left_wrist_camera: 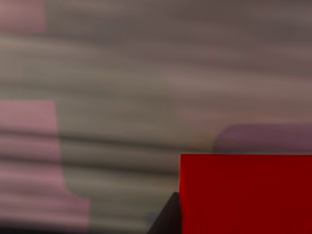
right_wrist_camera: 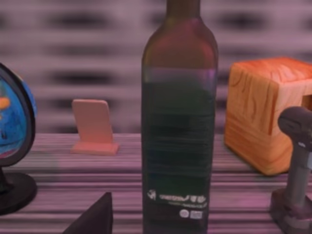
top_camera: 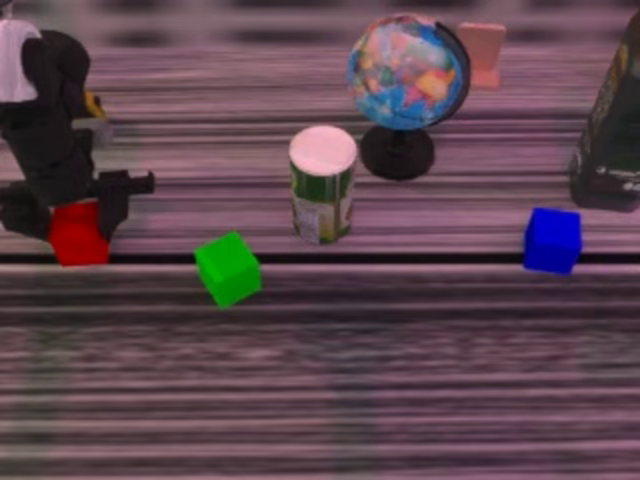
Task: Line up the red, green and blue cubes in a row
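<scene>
About midway from front to back of the tabletop (top_camera: 320, 400) sits the green cube (top_camera: 228, 268), turned a bit askew, left of the middle; just behind its line the red cube (top_camera: 78, 234) sits at the far left and the blue cube (top_camera: 552, 240) sits well apart at the right; so all three are roughly along one line already, but spread out unevenly.

My left gripper (top_camera: 85, 205) is right at the red cube, low over it; in the left wrist view the red cube (left_wrist_camera: 246, 194) is very close, with one dark finger (left_wrist_camera: 166, 218) beside its side; I cannot tell if the jaws are wide or closed on it.

Each cube looks small, hard and light, with flat plain sides; I think it will not bend or break, and it may slide if pushed; the best hold is on two opposite flat sides, near the middle.

Farther back stand a can (top_camera: 322, 185), then a globe (top_camera: 407, 75) and a pink stand (top_camera: 482, 55); my right arm is parked by a dark bottle (top_camera: 612, 120) at the far right; I cannot tell how its jaws are.
</scene>
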